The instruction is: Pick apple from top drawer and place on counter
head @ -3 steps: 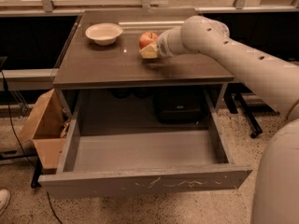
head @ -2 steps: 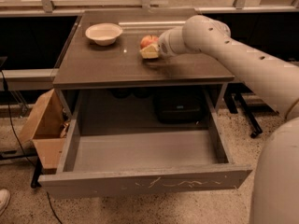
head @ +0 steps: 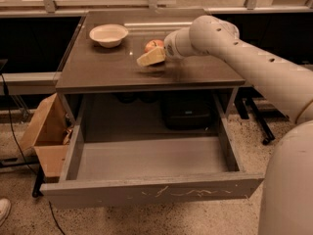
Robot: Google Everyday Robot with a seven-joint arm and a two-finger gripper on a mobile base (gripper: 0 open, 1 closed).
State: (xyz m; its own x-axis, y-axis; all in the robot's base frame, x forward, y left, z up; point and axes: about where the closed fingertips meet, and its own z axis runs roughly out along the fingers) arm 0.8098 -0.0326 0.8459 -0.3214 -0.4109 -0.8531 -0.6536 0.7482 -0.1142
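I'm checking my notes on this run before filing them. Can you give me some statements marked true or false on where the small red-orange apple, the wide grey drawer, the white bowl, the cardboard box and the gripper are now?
1. The wide grey top drawer is pulled open. True.
2. The small red-orange apple lies in the drawer. False: it is up over the glossy dark brown counter, right by the gripper.
3. The round white bowl stands on the counter. True.
4. The brown cardboard box sits on the counter. False: it is down beside the drawer, below counter level.
5. The gripper is over the counter. True.
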